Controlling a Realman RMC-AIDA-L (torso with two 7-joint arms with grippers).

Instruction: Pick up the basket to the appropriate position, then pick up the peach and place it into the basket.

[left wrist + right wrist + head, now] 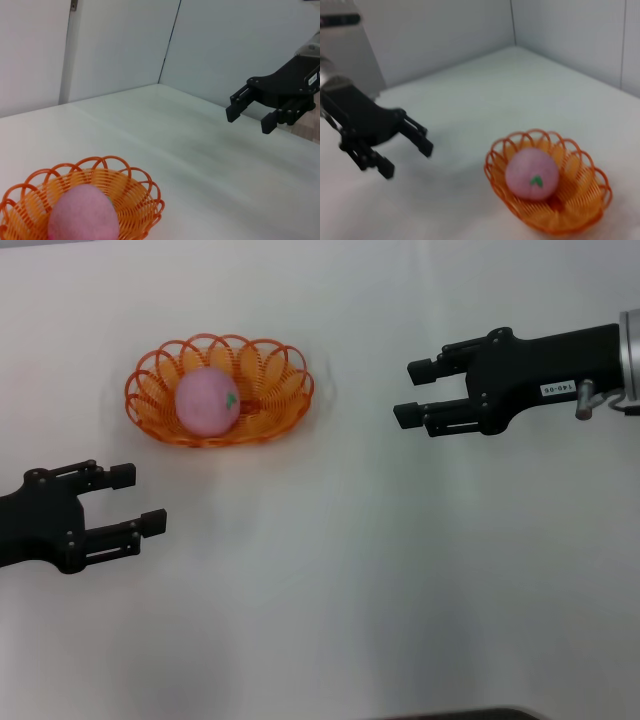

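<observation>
The orange wire basket (272,380) sits on the white table at the back left, with the pink peach (206,401) resting inside it. Both wrist views show the same: basket (135,196) holding peach (83,216), and basket (580,200) holding peach (532,173). My left gripper (138,499) is open and empty, in front of and to the left of the basket. Over on the right, level with the basket, my right gripper (412,392) is open and empty too. Each wrist view catches the other arm's gripper: right gripper (247,115), left gripper (406,152).
Pale wall panels stand behind the white table (380,570). A dark edge (460,713) shows at the table's front.
</observation>
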